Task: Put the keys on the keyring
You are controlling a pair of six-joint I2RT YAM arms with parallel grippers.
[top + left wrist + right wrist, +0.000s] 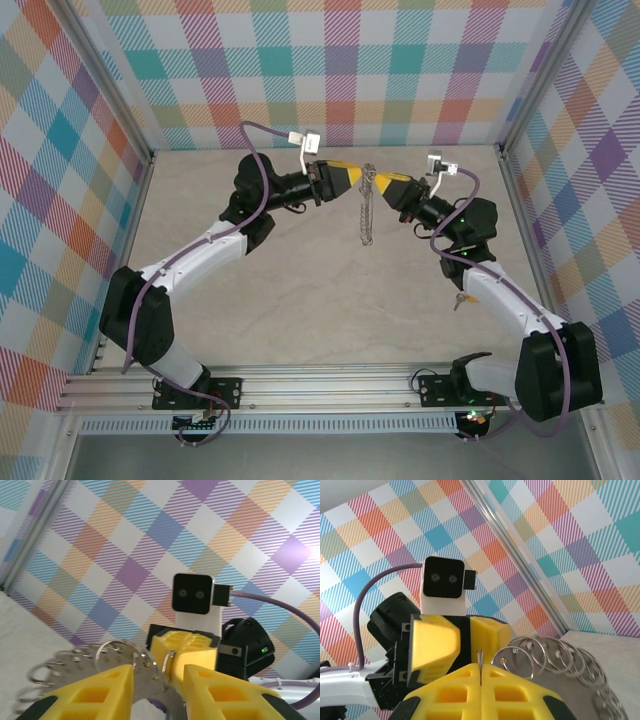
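Our right gripper (480,669) is clamped on the large silvery-grey, bumpy-rimmed metal keyring (555,657), which hangs in mid-air.
Our left gripper (159,675) straddles its rim, jaws narrowly parted; we judge the ring stiff, light and slippery, best pinched flat across the rim.

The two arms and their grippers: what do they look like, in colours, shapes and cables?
The left arm and the right arm have white shells and black joints, and a purple cable runs along each. The left gripper and right gripper have blocky yellow fingers. A small green light glows on the right arm.
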